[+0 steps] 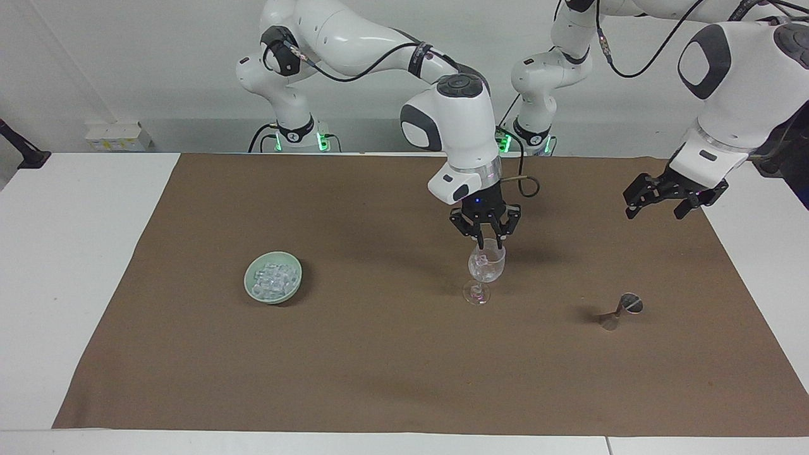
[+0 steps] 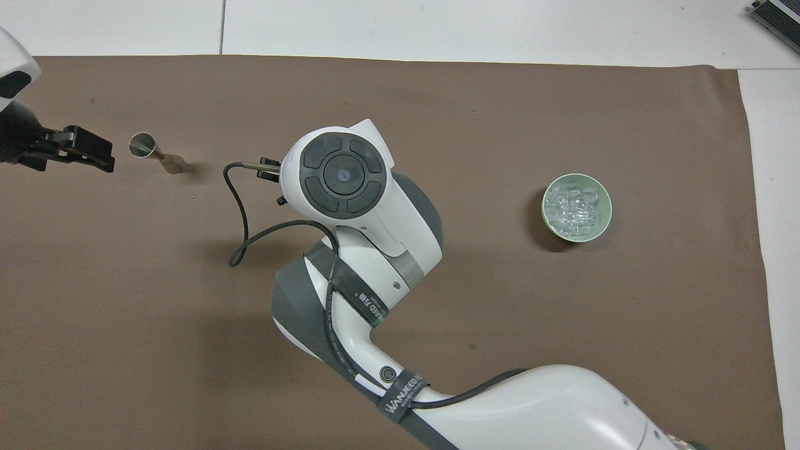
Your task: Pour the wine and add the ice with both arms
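Note:
A clear stemmed glass (image 1: 486, 270) stands upright mid-mat, with a small clear ice cube (image 1: 483, 259) inside its bowl. My right gripper (image 1: 487, 241) hangs just above the glass's rim, fingers apart and empty. In the overhead view the right arm's wrist (image 2: 340, 175) hides the glass and the gripper. A pale green bowl (image 1: 253, 278) (image 2: 549, 219) full of ice (image 1: 273, 280) (image 2: 575, 205) sits toward the right arm's end. My left gripper (image 1: 660, 201) (image 2: 84, 149) hovers open and empty over the mat's edge at the left arm's end.
A small metal jigger (image 1: 621, 311) (image 2: 153, 152) stands upright on the brown mat (image 1: 379, 354), between the glass and the left arm's end. The right arm's black cable (image 2: 240, 212) loops over the mat beside the wrist.

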